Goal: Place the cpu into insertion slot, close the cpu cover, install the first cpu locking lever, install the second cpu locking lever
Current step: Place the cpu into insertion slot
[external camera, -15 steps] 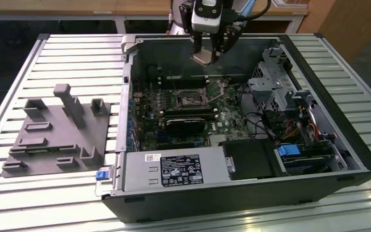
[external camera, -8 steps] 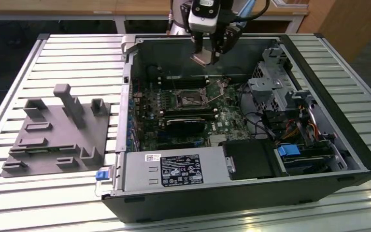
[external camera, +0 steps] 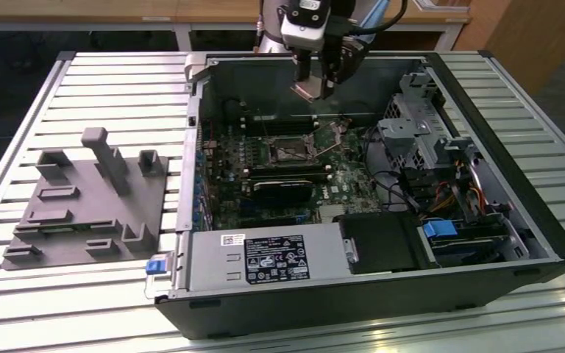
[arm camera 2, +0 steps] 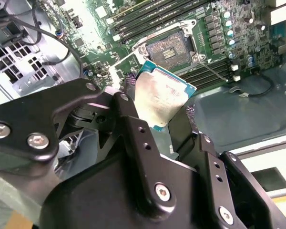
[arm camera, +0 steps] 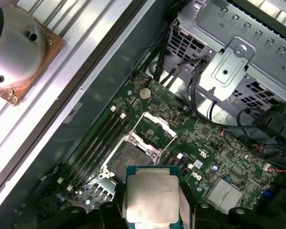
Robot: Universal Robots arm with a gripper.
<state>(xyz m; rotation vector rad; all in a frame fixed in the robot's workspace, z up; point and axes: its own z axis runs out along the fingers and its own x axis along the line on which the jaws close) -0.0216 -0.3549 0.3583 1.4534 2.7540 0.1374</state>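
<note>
My gripper [external camera: 315, 87] hung inside the open computer case [external camera: 361, 301], above the green circuit board [external camera: 263, 158]. My two black fingers [arm camera 2: 131, 119] were closed on the cpu [arm camera 2: 162, 98], one finger on each of two opposite edges. So the chip was in the air and touched nothing else. In both wrist views its pale metal top was turned to the camera, with a blue-green border around it. In the second wrist view it looked tilted against the board.

The insertion slot [arm camera: 128, 158] lay on the board below the chip and apart from it. Its dark contact field was uncovered, and it sat just beside the long black memory slots [arm camera: 96, 143]. The cpu cover [arm camera: 153, 126] stood lifted open at one edge of the slot, a thin silvery frame with the board visible through its middle.

On the exterior view's left, a gray fixture [external camera: 86, 198] rested on the slatted table [external camera: 115, 70], near the case but not touching it.
</note>
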